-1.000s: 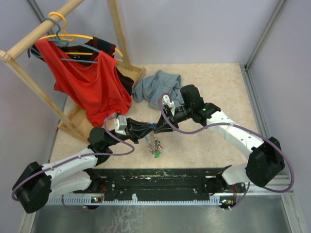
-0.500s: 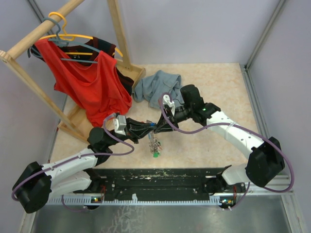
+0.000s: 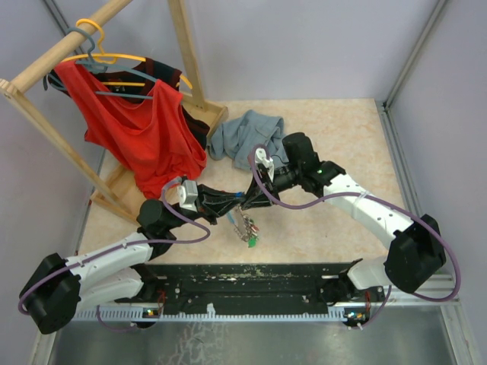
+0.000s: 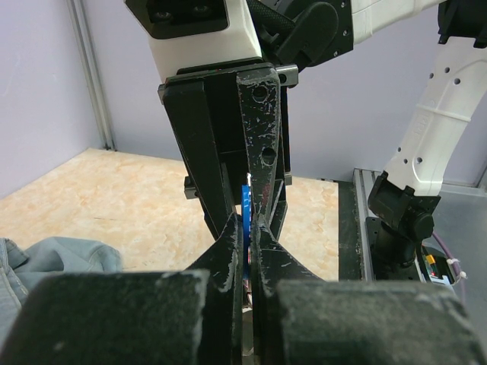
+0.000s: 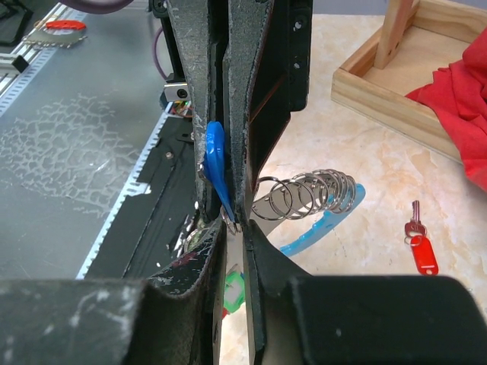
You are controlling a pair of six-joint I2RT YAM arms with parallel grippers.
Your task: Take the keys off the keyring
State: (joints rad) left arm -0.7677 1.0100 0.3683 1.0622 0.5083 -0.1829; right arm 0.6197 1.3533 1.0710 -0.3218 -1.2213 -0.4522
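Keyring: a light blue loop with a chain of silvery rings. It hangs off the table at near centre, just far of the arms' base rail. The keys dangle below it, a green head lowest. One red key lies loose on the table, apart from the bunch, so I judge at least one is off.

The blue key sits where both sets of tips meet. Left gripper: pressed together. Right gripper: jaws nearly together, with blue showing in the narrow gap. Each appears to pinch that key, though the exact bite is hidden.

Step in hand, as I judge it: working the blue key off its ring. Next move calls for one side to hold steady while the other slides the key round and clear without tugging the chain.

Grey-blue garment lies farther back, well apart.
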